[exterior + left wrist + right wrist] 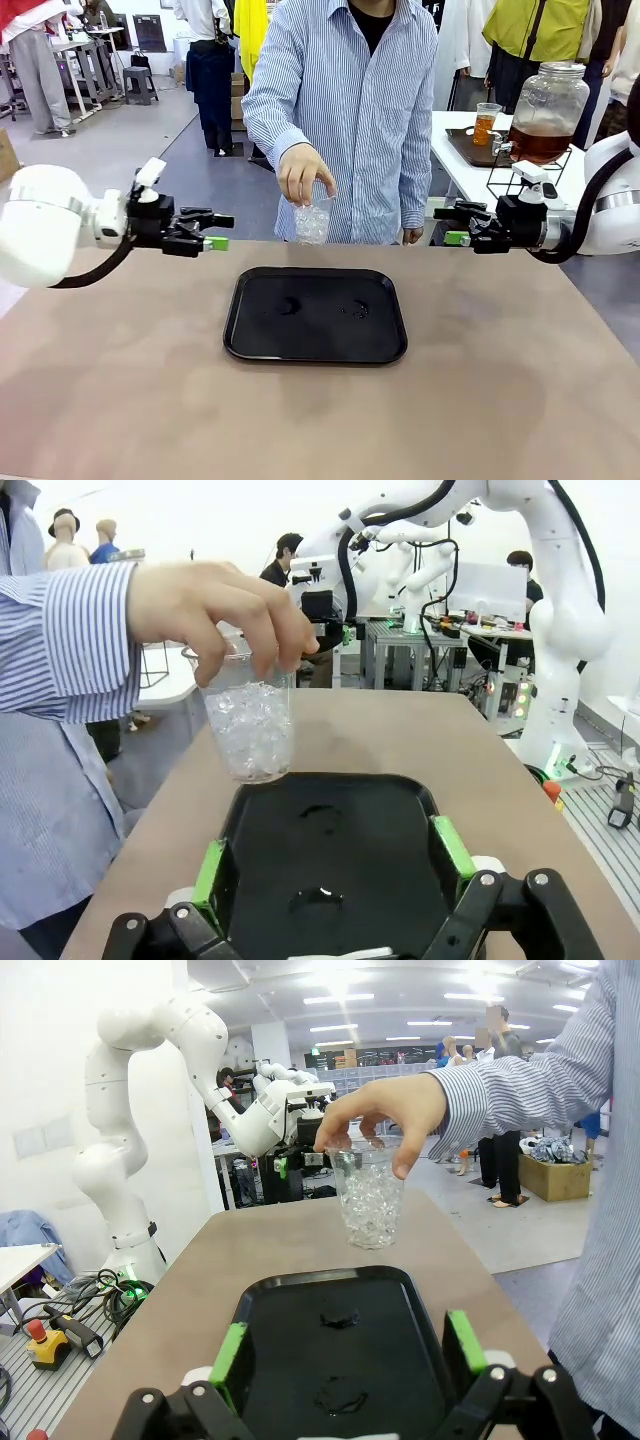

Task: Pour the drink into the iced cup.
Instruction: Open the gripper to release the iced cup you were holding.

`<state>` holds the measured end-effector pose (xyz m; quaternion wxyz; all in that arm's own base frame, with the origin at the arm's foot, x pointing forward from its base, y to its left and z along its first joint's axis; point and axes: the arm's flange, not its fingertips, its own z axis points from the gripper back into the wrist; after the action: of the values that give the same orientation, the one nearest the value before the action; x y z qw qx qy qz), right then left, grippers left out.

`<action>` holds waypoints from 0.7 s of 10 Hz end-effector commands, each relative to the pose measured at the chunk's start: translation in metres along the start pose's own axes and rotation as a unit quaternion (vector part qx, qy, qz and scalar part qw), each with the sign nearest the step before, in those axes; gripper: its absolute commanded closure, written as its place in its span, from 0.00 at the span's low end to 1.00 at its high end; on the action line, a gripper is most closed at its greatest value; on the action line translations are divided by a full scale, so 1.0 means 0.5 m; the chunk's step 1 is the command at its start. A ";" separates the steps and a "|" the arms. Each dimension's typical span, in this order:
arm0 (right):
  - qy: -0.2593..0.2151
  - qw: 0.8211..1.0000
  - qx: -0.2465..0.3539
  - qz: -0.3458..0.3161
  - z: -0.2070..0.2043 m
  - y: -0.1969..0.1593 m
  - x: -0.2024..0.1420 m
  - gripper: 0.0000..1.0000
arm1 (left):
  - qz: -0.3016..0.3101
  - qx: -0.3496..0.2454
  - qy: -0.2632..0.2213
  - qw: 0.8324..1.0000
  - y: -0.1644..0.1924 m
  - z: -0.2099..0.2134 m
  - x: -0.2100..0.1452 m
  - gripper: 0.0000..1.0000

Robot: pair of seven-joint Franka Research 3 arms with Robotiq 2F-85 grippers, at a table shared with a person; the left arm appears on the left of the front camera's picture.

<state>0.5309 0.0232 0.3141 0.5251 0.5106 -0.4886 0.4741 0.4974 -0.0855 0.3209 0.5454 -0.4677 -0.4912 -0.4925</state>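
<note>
Black tray (315, 315) centre of worktop (120, 400), few wet spots on it. Left gripper (212, 232) and right gripper (461, 224) hover either side, fingers wide, holding nothing. Beyond tray, person's hand (303, 172) holds iced cup (312, 220) by rim above worktop's far edge. Drink (539, 143) in big jar on far side table, right.

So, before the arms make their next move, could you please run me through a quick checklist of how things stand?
1. Left pincer open and empty: ok.
2. Right pincer open and empty: ok.
3. Iced cup set down on the table: not ok, the person's hand holds it by the rim beyond the tray.
4. Tray dry: not ok, small wet spots on it.
5. Drink within reach: not ok, the jar stands on a side table behind the right arm.
</note>
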 end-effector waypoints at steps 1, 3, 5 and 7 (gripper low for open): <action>0.002 1.000 0.005 -0.005 -0.002 -0.002 0.008 0.00 | -0.036 -0.004 0.004 0.999 -0.018 0.026 0.003 0.00; 0.002 1.000 0.005 -0.005 -0.002 -0.002 0.008 0.00 | -0.045 0.006 0.003 0.999 -0.018 0.034 0.009 0.00; 0.002 1.000 0.005 -0.005 -0.002 -0.002 0.008 0.00 | -0.027 0.005 0.001 1.000 -0.002 0.030 0.003 0.00; 0.002 1.000 0.005 -0.005 -0.002 -0.002 0.008 0.00 | -0.027 0.005 0.001 1.000 -0.002 0.030 0.003 0.00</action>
<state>0.5309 0.0232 0.3141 0.5251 0.5106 -0.4886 0.4741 0.4954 -0.0701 0.3227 0.5339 -0.4487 -0.5066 -0.5070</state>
